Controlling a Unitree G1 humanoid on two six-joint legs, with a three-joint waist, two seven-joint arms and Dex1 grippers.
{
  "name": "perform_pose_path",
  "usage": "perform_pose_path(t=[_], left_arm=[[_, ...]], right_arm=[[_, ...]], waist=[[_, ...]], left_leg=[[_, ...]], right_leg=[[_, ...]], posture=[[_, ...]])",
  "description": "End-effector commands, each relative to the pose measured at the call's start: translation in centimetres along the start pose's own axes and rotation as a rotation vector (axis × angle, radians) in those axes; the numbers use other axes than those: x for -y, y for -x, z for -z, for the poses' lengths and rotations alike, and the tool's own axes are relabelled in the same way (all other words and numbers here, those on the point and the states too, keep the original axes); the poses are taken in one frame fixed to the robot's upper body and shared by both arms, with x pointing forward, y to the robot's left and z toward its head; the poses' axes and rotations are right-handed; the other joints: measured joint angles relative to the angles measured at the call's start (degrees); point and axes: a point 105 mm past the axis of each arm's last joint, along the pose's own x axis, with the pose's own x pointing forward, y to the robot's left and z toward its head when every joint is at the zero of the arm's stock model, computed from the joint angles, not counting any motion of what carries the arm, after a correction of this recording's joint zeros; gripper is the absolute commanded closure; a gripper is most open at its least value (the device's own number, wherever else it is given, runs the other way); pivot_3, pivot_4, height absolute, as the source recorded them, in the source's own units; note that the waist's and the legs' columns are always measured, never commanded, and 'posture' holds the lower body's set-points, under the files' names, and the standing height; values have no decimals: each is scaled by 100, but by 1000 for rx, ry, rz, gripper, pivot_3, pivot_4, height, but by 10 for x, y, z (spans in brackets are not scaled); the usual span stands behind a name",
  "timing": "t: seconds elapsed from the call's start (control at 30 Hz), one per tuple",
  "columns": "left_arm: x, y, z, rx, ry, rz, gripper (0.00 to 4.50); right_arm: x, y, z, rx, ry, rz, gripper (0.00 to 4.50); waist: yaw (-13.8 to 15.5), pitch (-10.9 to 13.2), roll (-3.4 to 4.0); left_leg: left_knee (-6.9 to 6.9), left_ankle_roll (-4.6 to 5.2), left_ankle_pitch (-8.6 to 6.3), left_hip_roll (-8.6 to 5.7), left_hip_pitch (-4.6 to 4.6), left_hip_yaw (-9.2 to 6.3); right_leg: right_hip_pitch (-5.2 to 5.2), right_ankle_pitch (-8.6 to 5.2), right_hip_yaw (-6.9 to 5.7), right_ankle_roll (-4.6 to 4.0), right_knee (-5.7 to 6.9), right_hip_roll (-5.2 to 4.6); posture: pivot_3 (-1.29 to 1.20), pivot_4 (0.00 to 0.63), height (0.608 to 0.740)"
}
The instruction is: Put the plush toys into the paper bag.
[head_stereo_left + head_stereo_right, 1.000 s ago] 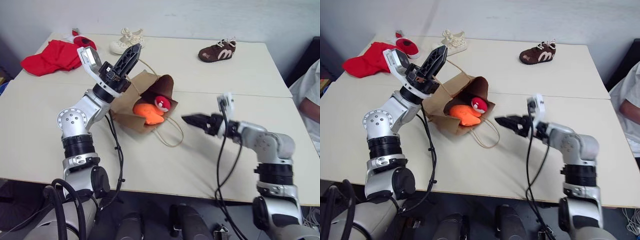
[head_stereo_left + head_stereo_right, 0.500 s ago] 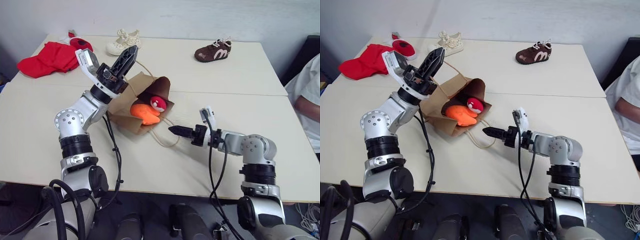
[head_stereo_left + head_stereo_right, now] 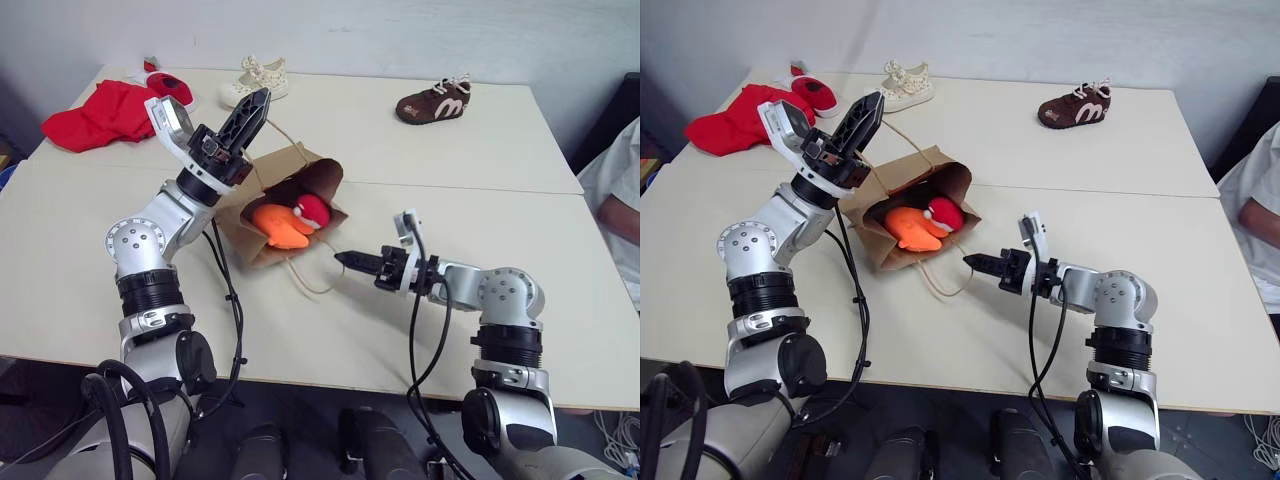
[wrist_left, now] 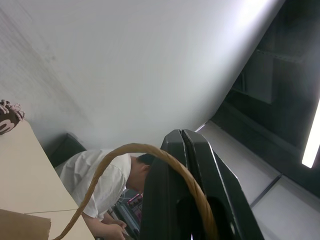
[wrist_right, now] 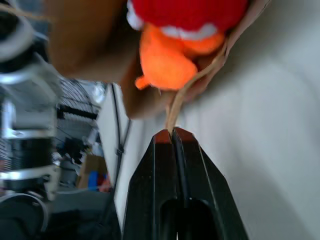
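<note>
Our path into the paper bag (image 3: 262, 203) mouth is crowded by the orange blob (image 3: 277, 224) and Santa (image 3: 313, 210); bare table (image 3: 480, 170) lies open at right.

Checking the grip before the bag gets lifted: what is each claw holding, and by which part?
The left claw is shut on the paper bag by its upper cord handle. The right claw is shut on the lower handle lying on the table.

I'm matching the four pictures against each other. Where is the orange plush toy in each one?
Left eye: orange plush toy in the paper bag mouth.
Right eye: same spot.
Left wrist: not in it.
Right wrist: just past the right gripper.
Shared landmark: Santa toy touching it.
</note>
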Motion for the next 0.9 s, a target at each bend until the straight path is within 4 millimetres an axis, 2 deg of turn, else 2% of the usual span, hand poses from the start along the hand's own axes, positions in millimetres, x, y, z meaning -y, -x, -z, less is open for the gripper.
perform_pose_path(t=[0.03,0.17,0.33,0.4,0.53,0.63,0.77,0.9], left_arm=[[14,-5,-3,-2,-48,52,4500],[16,-5,-8,12,-63,56,4500],[26,-10,-19,33,-114,66,4500],[30,-12,-25,38,-146,70,4500],[29,-11,-26,17,-182,57,4500],[20,-9,-13,-51,-213,22,4500],[20,-10,4,-119,-239,35,4500],[16,-9,14,-171,-278,18,4500]], right_arm=[[-32,11,-26,111,39,-121,4480],[-64,34,-59,247,66,-225,4480],[-100,59,-100,393,105,-275,4480],[-106,63,-109,414,110,-265,4480],[-88,63,-107,393,93,-146,4480],[-76,62,-97,371,88,-97,4480],[-73,63,-89,352,104,-74,4480],[-75,64,-85,338,124,-78,4480]], waist=[[-10,0,0],[-4,0,0],[-3,0,0],[-4,0,0],[-2,0,0],[-1,0,0],[1,1,1],[4,0,1]], left_leg=[[-1,0,0,0,0,1],[-2,0,0,1,-2,1],[-1,1,0,1,-7,1],[-1,2,1,1,-9,1],[-1,2,1,1,-10,2],[-3,3,1,2,-11,4],[-3,5,2,2,-13,5],[-3,5,2,3,-14,4]], right_leg=[[-1,0,1,0,0,1],[-4,0,1,0,1,1],[-7,0,1,0,0,-1],[-7,0,2,0,0,-1],[-7,0,1,0,-4,0],[-7,0,2,0,-4,1],[-8,0,3,0,-5,1],[-8,0,3,0,-6,1]], posture=[[0,150,740],[0,150,740],[0,150,740],[0,150,740],[0,150,740],[0,150,740],[0,150,740],[0,150,740]])
